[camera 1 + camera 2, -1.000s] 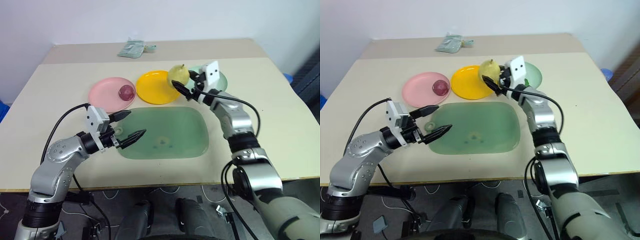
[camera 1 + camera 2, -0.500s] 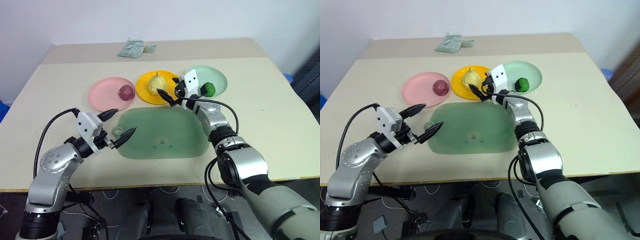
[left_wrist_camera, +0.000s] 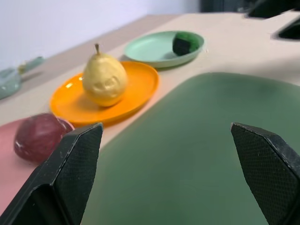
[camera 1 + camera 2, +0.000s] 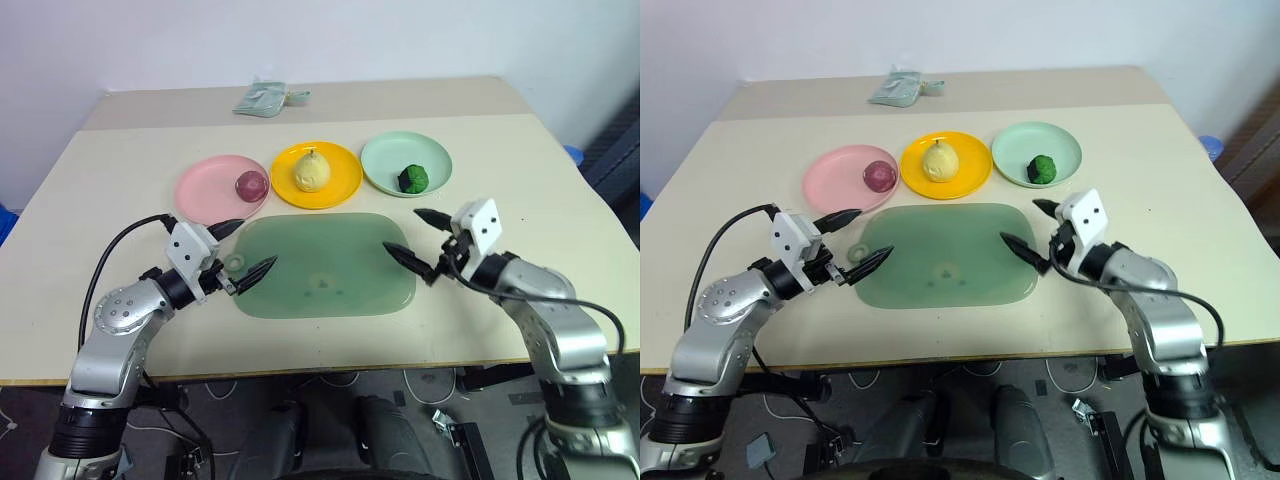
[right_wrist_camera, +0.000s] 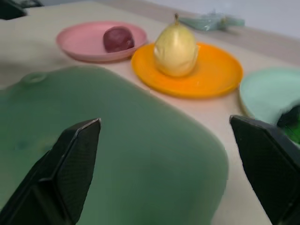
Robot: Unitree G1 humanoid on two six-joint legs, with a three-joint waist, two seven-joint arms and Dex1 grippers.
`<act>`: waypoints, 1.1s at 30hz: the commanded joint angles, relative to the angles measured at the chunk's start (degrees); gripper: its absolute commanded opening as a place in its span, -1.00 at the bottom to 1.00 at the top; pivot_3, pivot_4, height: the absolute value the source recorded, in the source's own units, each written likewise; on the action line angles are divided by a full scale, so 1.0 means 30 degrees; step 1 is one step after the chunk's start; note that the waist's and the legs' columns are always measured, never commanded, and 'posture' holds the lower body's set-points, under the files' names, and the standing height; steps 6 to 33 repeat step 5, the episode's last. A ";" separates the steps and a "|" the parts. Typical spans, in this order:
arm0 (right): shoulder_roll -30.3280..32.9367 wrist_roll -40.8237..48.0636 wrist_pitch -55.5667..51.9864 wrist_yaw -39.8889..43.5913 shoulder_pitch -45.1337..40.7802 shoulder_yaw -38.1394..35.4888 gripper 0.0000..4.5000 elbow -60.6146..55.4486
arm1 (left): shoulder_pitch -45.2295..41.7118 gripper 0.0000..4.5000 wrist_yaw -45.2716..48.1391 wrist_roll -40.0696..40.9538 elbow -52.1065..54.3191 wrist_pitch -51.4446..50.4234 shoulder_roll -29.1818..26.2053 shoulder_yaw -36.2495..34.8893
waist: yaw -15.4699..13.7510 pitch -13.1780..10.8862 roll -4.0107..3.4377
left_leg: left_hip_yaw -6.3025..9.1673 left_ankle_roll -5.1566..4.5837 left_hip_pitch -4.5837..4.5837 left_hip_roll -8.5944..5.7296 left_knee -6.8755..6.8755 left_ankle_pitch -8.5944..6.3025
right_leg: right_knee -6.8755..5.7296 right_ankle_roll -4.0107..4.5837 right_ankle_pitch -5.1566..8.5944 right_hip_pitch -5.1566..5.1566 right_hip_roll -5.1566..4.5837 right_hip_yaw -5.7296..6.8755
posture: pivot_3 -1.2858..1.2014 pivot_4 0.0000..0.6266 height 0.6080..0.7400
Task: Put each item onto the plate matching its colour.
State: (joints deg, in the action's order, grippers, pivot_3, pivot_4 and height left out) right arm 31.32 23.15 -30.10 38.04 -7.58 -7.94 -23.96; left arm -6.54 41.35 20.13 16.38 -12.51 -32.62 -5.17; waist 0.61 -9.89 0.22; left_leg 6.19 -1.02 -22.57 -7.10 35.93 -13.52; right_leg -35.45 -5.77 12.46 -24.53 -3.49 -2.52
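Three plates stand in a row at mid-table. The pink plate (image 4: 205, 190) holds the round purplish-red fruit (image 4: 251, 184). On the yellow plate (image 4: 345, 180) the yellow pear (image 4: 311, 169) stands upright. The bumpy dark green lump (image 4: 412, 178) lies on the mint green plate (image 4: 385, 160). My left gripper (image 4: 255, 245) is open and empty at the left edge of the green board (image 4: 325, 265). My right gripper (image 4: 402, 230) is open and empty at the board's right edge, well short of the plates.
A small pale green packet (image 4: 262, 98) lies at the far edge of the beige table (image 4: 560, 200). The large dull green board lies flat between my two grippers, with nothing on it.
My right gripper let go of the pear, which now stands on the yellow plate, and the arm drew back to the near right. The left arm has hardly moved.
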 commanded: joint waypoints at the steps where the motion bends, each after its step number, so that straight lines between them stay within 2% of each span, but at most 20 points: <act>1: 0.0552 0.0963 -0.1498 -0.0789 0.2141 -0.1465 0.99 -0.3136 | -0.0074 1.00 0.0012 -0.0116 0.0483 -0.0016 -0.0249 -0.0136 | -0.0063 0.0000 0.0005 | -0.0001 -0.0004 0.0000 -0.0001 0.0010 -0.0001 | 0.0011 -0.0002 0.0000 0.0011 -0.0002 0.0003 | 0.03 -0.52 1.00; 5: 0.0809 0.1304 -0.2005 -0.1084 0.3816 -0.2328 0.99 -0.4028 | -0.0232 1.00 0.0250 0.0051 0.0323 -0.0047 -0.0201 -0.0083 | -0.0217 -0.0002 0.0016 | -0.0006 -0.0010 -0.0009 -0.0002 0.0037 -0.0012 | 0.0046 -0.0002 0.0000 0.0030 -0.0008 0.0010 | 0.03 -0.52 1.00; 33: 0.0809 0.1304 -0.2005 -0.1084 0.3816 -0.2328 0.99 -0.4028 | -0.0232 1.00 0.0250 0.0051 0.0323 -0.0047 -0.0201 -0.0083 | -0.0217 -0.0002 0.0016 | -0.0006 -0.0010 -0.0009 -0.0002 0.0037 -0.0012 | 0.0046 -0.0002 0.0000 0.0030 -0.0008 0.0010 | 0.03 -0.52 1.00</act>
